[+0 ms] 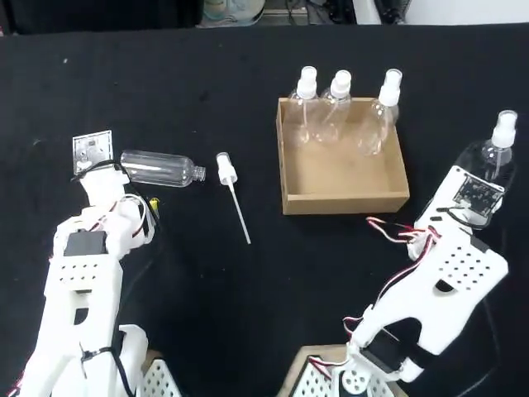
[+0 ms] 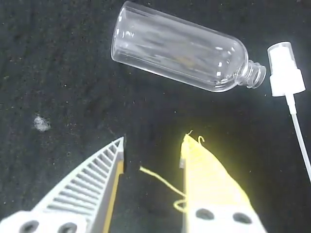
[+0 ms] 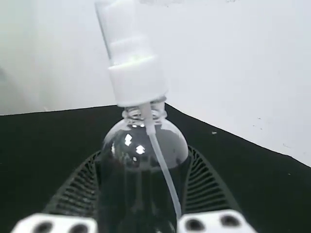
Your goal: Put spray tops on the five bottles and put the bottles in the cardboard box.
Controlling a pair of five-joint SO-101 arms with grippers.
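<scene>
A clear bottle without a top (image 1: 161, 168) (image 2: 182, 48) lies on its side on the black table, neck toward a loose white spray top (image 1: 226, 170) (image 2: 285, 70) with its long tube. My left gripper (image 2: 151, 150) (image 1: 145, 209) hovers open just short of that bottle, nothing between its fingers. The cardboard box (image 1: 343, 198) holds three capped bottles (image 1: 335, 112) along its far wall. Right of the box, my right gripper (image 3: 141, 189) (image 1: 483, 178) is shut on an upright capped bottle (image 3: 141, 160) (image 1: 494, 153).
The table's right edge and a pale wall lie just beyond the held bottle. The small silver square (image 1: 92, 149) on my left wrist is by the base of the lying bottle. Open black cloth stretches between the loose spray top and the box.
</scene>
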